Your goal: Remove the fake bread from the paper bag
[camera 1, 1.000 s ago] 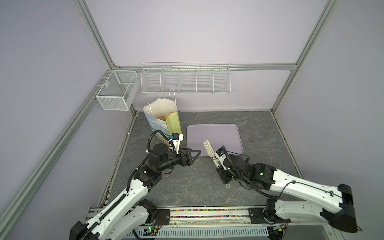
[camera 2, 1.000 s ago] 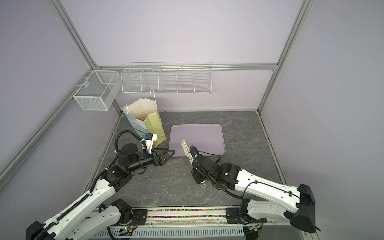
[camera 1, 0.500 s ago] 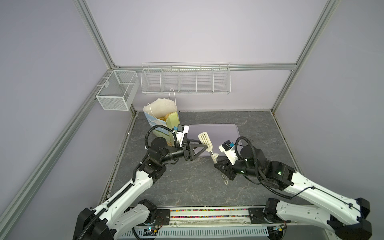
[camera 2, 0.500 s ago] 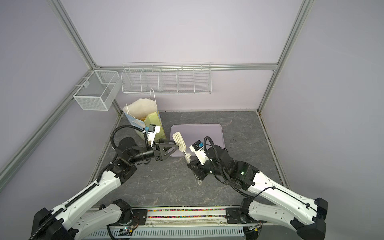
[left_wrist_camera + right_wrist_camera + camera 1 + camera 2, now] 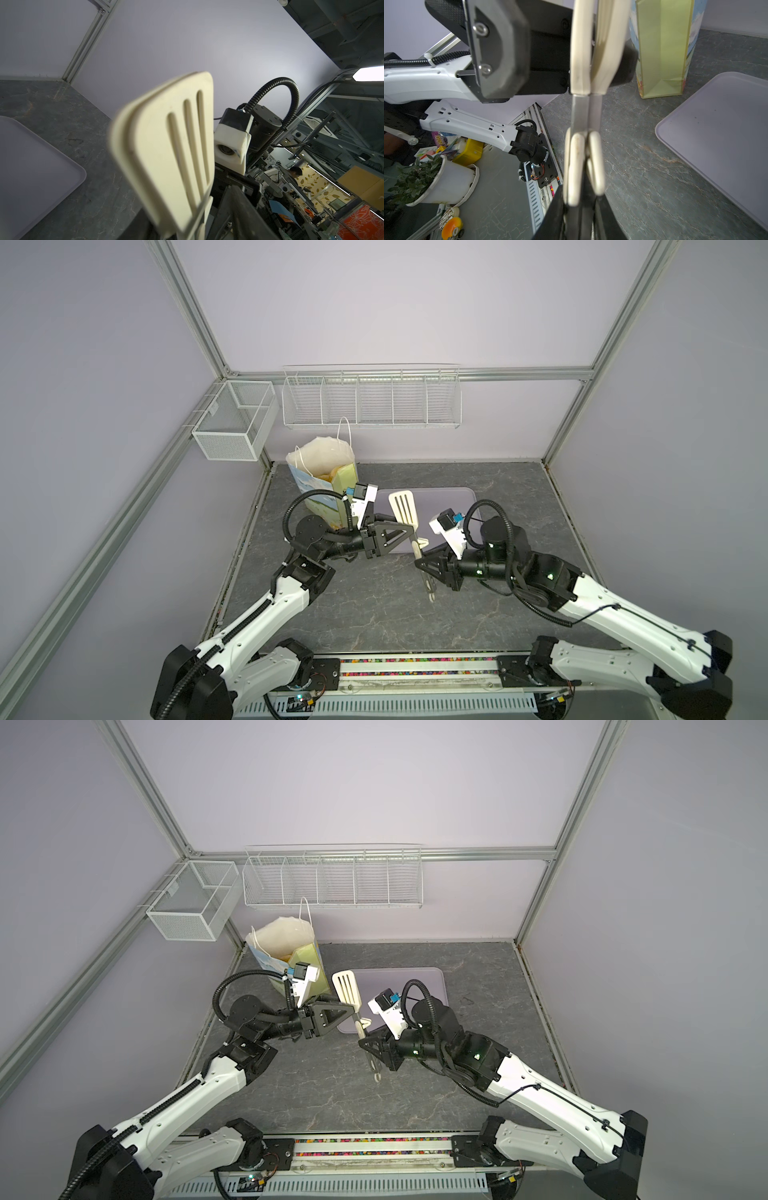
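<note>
Cream tongs (image 5: 402,508) in right gripper near the tray (image 5: 449,499) corner

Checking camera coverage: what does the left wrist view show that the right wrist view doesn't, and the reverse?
Left wrist only: the slotted heads of the tongs and the right arm's wrist camera. Right wrist only: the paper bag standing on the table, the left arm and the tongs' handle end. Both: the tongs, the lilac tray and the table.
</note>
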Controlling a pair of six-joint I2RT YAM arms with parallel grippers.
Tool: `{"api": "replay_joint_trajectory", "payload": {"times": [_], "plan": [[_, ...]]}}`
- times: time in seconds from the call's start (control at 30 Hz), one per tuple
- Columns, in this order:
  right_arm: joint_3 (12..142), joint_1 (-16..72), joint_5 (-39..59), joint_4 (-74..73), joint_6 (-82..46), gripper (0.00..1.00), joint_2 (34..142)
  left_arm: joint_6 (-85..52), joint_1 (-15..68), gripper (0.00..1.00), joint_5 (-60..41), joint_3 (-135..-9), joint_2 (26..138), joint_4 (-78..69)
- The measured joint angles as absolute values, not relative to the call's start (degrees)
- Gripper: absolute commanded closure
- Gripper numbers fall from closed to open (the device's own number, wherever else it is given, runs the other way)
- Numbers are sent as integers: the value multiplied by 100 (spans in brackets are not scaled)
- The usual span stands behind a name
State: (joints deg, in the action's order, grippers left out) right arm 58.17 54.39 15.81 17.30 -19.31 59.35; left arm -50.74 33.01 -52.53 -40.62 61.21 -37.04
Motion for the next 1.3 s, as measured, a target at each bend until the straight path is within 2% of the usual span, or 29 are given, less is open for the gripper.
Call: {"api": "replay_joint_trajectory", "payload": {"times": [0.1,0.2,0.3,0.4,0.47,0.63,0.73,0.8,0.83,1.0,1.03,1.13,1.3], "plan": [[5819,5395,1732,1656,-1951,94,5986,-5227,3301,57,-5299,-4060,6211,-3929],[5819,5332,1876,1592,-1973,94,6029,-5354,3301,51,-5312,-4060,6272,-4132],[5824,5277,2016,1538,-2010,94,6073,-5448,3304,36,-5332,-4053,6318,-4311],[5826,5247,2134,1518,-2036,94,6139,-5494,3312,34,-5341,-4049,6324,-4397],[5830,5231,2213,1516,-2036,94,6180,-5513,3312,43,-5343,-4049,6335,-4429],[5896,5216,2375,1540,-2032,94,6224,-5640,3304,80,-5363,-4040,6464,-4519],[5937,5212,2467,1579,-2069,93,6226,-5671,3306,93,-5422,-4038,6495,-4678],[5957,5210,2484,1588,-2073,90,6219,-5669,3306,96,-5422,-4038,6493,-4740],[5959,5212,2477,1590,-2078,85,6215,-5673,3306,97,-5411,-4038,6495,-4751],[5940,5186,2252,1581,-2174,41,6154,-5680,3306,100,-5286,-4023,6488,-4792],[5918,5164,2193,1557,-2233,37,6134,-5684,3306,100,-5236,-4003,6484,-4823],[5784,5111,2082,1398,-2346,31,6090,-5704,3306,100,-5129,-3975,6482,-4936],[5684,5109,2222,1120,-2515,31,6226,-5826,3306,100,-5083,-3968,6484,-5212]]}}
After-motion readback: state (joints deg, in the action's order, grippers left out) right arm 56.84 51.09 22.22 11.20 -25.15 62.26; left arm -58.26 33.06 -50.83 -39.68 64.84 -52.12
